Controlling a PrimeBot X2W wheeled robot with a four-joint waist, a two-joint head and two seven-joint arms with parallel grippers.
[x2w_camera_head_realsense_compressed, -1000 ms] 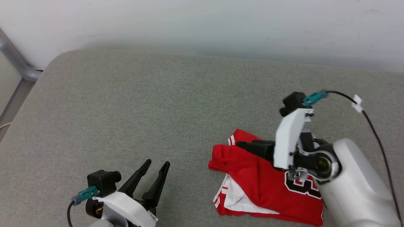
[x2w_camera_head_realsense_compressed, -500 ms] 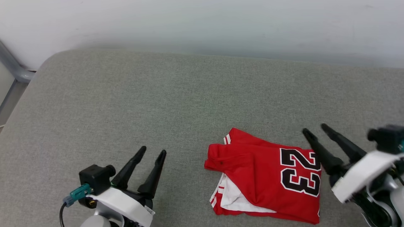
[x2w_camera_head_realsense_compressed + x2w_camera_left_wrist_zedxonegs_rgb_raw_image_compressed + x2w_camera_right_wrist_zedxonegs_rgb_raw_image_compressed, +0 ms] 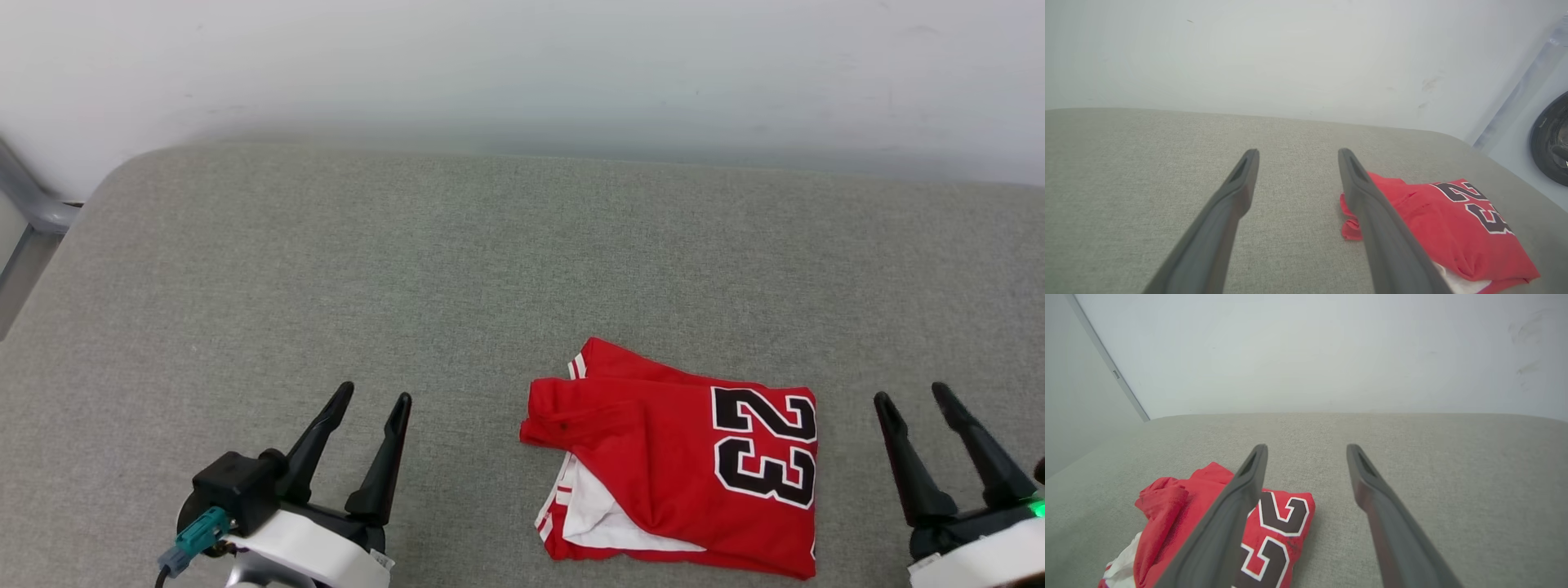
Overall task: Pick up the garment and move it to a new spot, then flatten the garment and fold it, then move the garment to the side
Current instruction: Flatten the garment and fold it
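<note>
Pointing forward at the lower left, the left claw is spread apart and empty above the grey fabric tabletop. To its right the garment lies folded, number 23 upward, touching neither claw. Farther right, near the garment's edge, the right claw is likewise released.

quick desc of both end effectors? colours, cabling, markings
The left end effector and right end effector each have two long tapered black fingers on a white housing. The left carries a black camera block, teal connector and dark cable. The right shows a green light.
</note>
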